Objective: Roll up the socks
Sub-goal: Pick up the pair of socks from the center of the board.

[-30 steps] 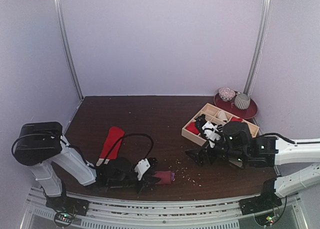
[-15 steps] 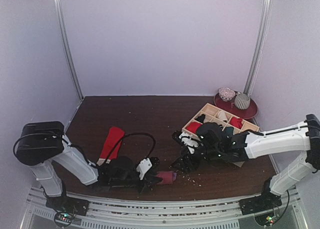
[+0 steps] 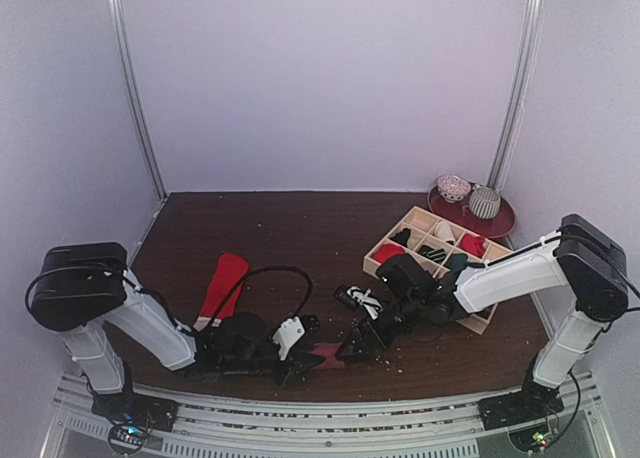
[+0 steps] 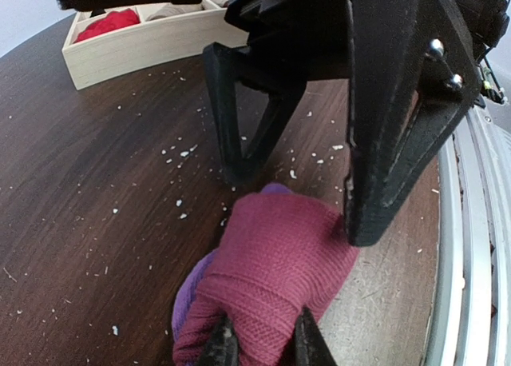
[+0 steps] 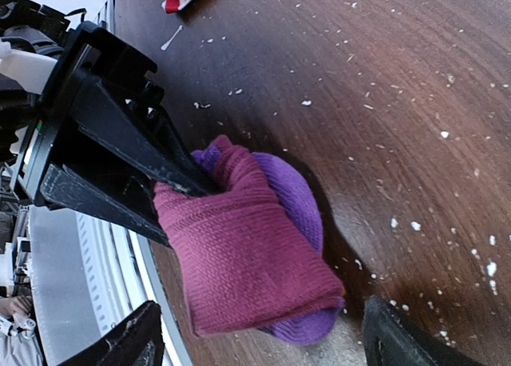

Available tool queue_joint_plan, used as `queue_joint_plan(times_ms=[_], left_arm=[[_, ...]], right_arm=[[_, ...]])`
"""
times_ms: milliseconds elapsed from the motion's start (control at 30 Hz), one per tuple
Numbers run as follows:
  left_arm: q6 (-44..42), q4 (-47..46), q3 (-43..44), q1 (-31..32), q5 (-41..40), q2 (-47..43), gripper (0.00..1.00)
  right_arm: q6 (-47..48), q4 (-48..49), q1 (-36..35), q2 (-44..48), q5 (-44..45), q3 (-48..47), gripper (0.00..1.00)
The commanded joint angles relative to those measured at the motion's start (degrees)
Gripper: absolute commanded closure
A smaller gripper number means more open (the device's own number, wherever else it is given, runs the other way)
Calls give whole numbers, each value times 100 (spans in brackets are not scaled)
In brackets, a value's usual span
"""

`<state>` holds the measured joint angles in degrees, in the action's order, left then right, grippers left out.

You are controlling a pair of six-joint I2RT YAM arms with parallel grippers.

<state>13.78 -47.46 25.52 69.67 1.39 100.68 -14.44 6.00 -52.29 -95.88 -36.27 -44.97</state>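
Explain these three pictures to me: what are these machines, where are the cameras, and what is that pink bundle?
You see two robot arms, a left arm and a right arm, bolted at the near edge of a dark table, each ending in a two-fingered pincer. The wide picture comes from a fixed camera above and behind them; the other two from small cameras on the wrists. The left pincer is shut on a bunched magenta sock with purple parts, lying on the table. The right pincer is open, one finger on each side of that sock. A red sock lies flat further left. At the right stand a compartmented wooden tray and a red plate bearing two patterned round items.
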Motion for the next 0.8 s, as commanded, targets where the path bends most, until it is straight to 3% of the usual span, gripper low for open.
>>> queue_joint_plan(times_ms=[0,300,767], left_arm=[[-159,1676,-221,3,270,303,87],[-218,1569,-201,-23,324,423,87],[-261,1463,-135,-49,384,583,88]], right_arm=[[-91,78,25,-172,-332,-166,14],[-320,465,25,-542,-554,-191,15],[-715,1137,-151,-752,-1005,-237,30]])
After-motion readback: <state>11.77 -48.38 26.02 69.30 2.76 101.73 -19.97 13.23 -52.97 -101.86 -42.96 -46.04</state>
